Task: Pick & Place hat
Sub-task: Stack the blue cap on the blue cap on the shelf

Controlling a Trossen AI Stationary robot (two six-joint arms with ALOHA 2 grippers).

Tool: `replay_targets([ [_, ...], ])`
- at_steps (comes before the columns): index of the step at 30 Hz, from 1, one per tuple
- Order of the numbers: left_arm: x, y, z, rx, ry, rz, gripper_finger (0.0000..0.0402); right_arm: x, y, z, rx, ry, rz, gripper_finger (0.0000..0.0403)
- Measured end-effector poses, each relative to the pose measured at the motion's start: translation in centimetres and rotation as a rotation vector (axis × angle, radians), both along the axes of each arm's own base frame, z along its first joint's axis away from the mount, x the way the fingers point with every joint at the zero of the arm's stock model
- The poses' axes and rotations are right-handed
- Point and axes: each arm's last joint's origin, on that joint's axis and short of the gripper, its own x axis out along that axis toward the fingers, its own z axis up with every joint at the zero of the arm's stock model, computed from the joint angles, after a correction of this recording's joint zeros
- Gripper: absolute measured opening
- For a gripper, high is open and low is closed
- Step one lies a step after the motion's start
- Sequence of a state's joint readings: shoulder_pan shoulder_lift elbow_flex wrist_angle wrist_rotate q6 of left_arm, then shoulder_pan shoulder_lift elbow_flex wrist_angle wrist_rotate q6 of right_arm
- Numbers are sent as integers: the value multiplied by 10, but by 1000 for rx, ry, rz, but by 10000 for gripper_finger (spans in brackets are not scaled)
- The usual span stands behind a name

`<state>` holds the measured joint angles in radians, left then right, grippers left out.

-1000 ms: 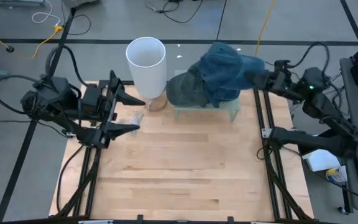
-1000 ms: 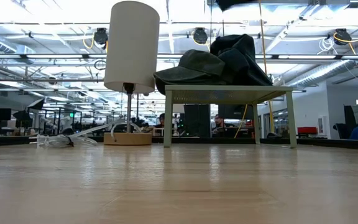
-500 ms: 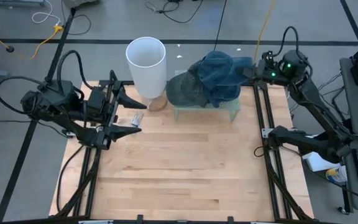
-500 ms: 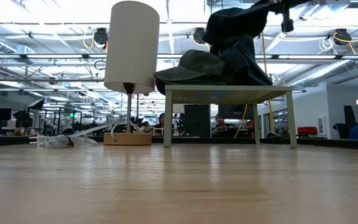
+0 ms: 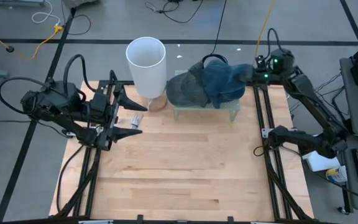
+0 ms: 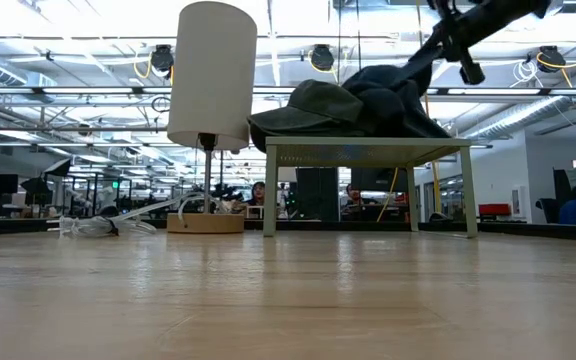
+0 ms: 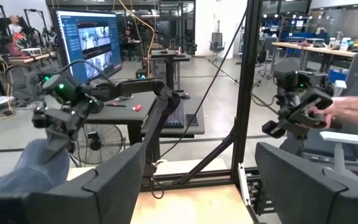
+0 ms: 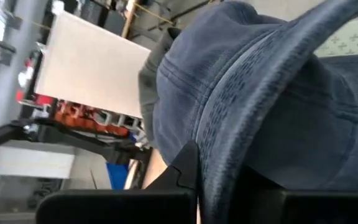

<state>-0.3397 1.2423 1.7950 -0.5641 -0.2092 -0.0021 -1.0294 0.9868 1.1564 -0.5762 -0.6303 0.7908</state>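
A blue denim hat lies on a small pale stand at the table's far side, leaning against a grey-green cap. In the low view the hat is a dark heap beside the cap on the stand. My right gripper is shut on the hat's right side. The hat fills the right wrist view. My left gripper waits open near the table's left edge. My right gripper pinches the hat's stitched brim between its two fingers, on the side toward the table's right edge. The fingers come slanting down from the upper right. The hat's crown rests on the stand and against the cap, and the brim rises to the fingers.
A tall white lamp on a wooden base stands just left of the stand, with a clear plastic piece beside it. The near half of the wooden table is bare. A person's hand shows in the room beyond.
My right gripper has come down and toward the table's left, still shut on the hat. The hat, held higher above the stand a second ago, has sunk and now lies on the stand against the cap. My left gripper has sunk slightly.
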Motion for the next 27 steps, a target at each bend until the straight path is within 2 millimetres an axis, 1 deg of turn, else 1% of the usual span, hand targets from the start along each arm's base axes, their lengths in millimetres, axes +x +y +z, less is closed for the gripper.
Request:
replay_targets([
  [4, 0, 1, 0, 0, 1, 7, 303, 10, -7, -8, 11, 33, 34, 6],
  [9, 1, 4, 0, 0, 2, 22, 311, 20, -14, -19, 42, 79, 67, 12],
  [13, 2, 5, 0, -2, 2, 26, 314, 23, -17, -25, 44, 111, 92, 14],
  [16, 2, 5, 0, -2, 2, 27, 309, 23, -17, -24, 6, 120, 105, 21],
  [18, 2, 5, 0, -3, 2, 27, 305, 21, -16, -23, -12, 136, 86, 34],
  [20, 2, 5, 0, -7, 3, 27, 301, 19, -14, -23, -18, 156, 66, 56],
  [27, 2, 5, 0, -26, 3, 27, 306, 13, -9, -25, 2, 228, -1, 161],
])
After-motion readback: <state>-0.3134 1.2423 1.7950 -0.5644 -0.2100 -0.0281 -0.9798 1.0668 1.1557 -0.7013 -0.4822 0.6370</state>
